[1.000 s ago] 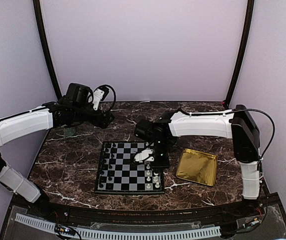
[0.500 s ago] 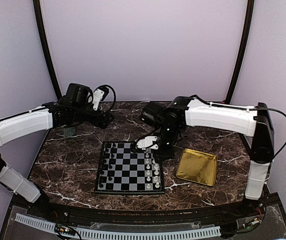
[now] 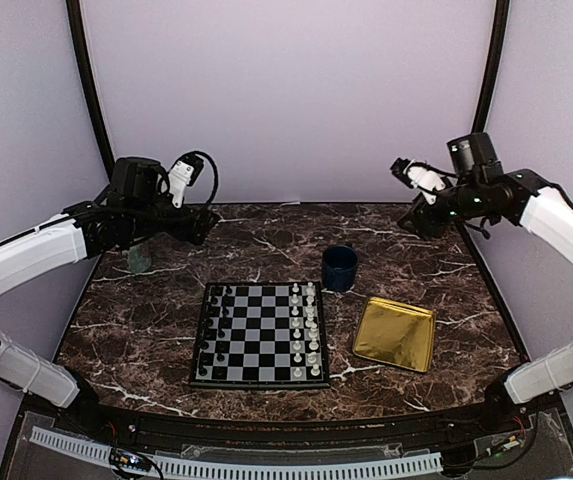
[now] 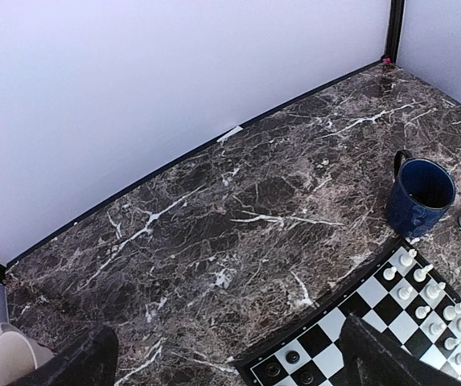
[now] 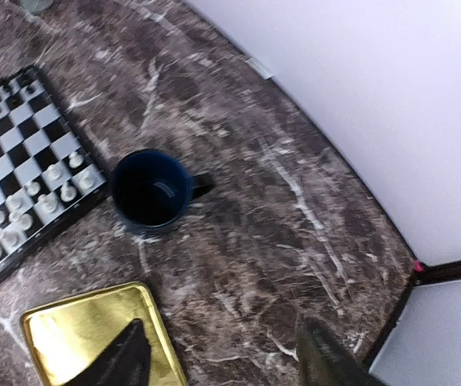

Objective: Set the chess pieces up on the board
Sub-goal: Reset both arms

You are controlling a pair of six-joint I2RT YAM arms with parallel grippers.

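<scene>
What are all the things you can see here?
board: one, black and light grey squares, front middle of the table.
white chess pieces: many, cream-white, along the board's right side.
black chess pieces: many, black, along the board's left side.
mug: one, dark blue, behind the board's right corner.
tray: one, shiny gold, right of the board.
cup: one, cream, far left.
table: one, dark marble.
left hand: one, black fingers, open, raised.
right hand: one, black fingers, open, raised.
</scene>
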